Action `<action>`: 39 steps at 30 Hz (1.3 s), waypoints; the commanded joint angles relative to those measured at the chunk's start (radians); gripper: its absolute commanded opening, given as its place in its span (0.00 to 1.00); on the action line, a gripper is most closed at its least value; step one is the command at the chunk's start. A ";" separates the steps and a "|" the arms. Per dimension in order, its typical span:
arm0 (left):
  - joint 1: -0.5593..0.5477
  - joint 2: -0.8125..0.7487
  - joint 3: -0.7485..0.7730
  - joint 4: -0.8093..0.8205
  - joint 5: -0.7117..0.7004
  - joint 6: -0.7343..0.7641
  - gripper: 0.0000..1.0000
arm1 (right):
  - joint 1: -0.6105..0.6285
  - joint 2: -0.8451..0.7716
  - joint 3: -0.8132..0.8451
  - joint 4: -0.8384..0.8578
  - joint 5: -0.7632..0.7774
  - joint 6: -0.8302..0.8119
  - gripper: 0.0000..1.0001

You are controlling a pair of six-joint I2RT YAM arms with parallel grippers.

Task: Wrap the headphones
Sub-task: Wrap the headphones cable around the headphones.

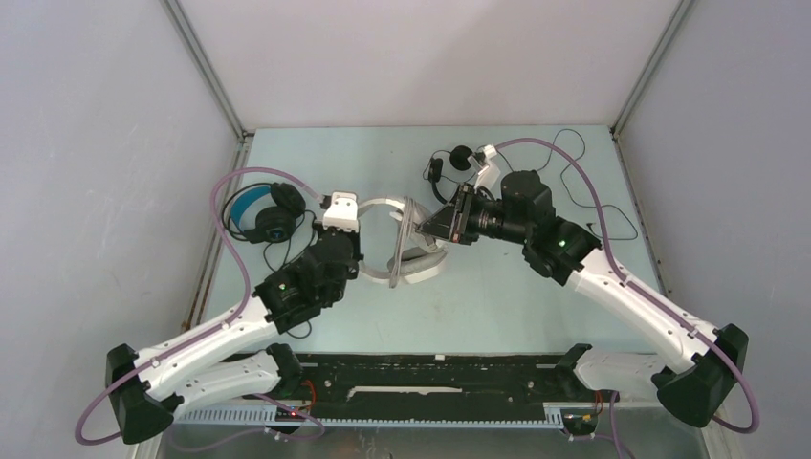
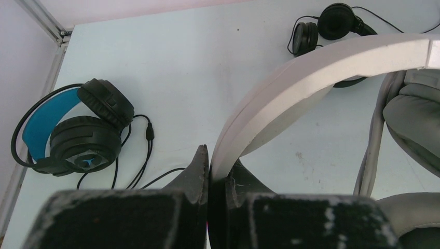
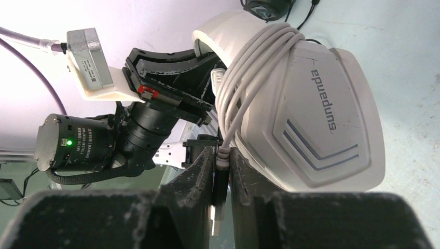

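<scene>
On my left wrist view, the left gripper [image 2: 215, 163] has its jaws pinched tight on the white headband [image 2: 311, 72] of the large white over-ear headset [image 1: 413, 256], which sits about mid-table [image 1: 497, 306] between the two arms. From the right wrist view, I see the grey cable [image 3: 249, 72] coiled in several turns around the headset just above one earcup [image 3: 311, 124], the one printed with a brand name. The cable's plug end [image 3: 223, 153] hangs down between the jaws of the right gripper [image 3: 222, 161]. Those jaws stand narrow around it, but I cannot tell whether they are pressing on it or just flanking it. Further back, near the table's left edge, the bulky black over-ear headset with blue lining [image 2: 85, 140] lies flat with its black cord [image 2: 140, 161] looping loose beside it. Beyond that, toward the far edge, the small thin black on-ear headset [image 2: 332, 23] lies with its thin wire [image 1: 583, 182] trailing off to the right.
</scene>
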 commanded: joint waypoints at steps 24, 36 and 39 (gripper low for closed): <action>0.019 -0.032 -0.020 0.093 -0.125 -0.246 0.00 | 0.148 0.042 0.056 0.158 -0.001 -0.008 0.12; 0.020 -0.152 -0.094 0.133 -0.095 -0.421 0.00 | 0.178 -0.024 0.128 -0.065 0.100 -0.117 0.32; 0.021 -0.155 -0.105 0.181 -0.095 -0.414 0.00 | 0.178 -0.022 0.129 -0.051 0.050 -0.116 0.33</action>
